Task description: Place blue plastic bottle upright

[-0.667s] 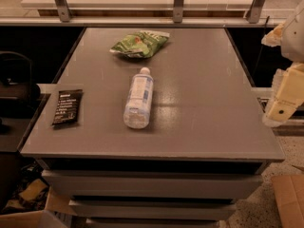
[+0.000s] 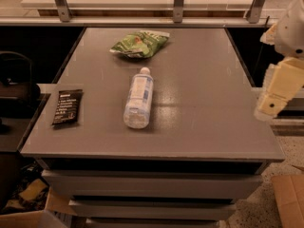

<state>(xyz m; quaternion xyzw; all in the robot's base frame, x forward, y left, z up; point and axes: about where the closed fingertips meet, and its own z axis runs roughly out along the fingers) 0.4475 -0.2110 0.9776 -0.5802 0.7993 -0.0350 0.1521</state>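
The blue plastic bottle (image 2: pixel 139 98) lies on its side near the middle of the grey table (image 2: pixel 204 118), its white cap pointing to the far edge and its base toward the front. My gripper (image 2: pixel 273 96) is at the right edge of the view, beside the table's right side and well apart from the bottle. It holds nothing that I can see.
A green snack bag (image 2: pixel 139 43) lies at the back of the table beyond the bottle's cap. A flat black wrapper packet (image 2: pixel 67 107) lies near the left edge. A metal rail (image 2: pixel 175 4) runs behind the table. Cardboard boxes (image 2: pixel 289 198) sit on the floor.
The gripper has shifted slightly at the right edge. The bottle, bag and packet have not moved.
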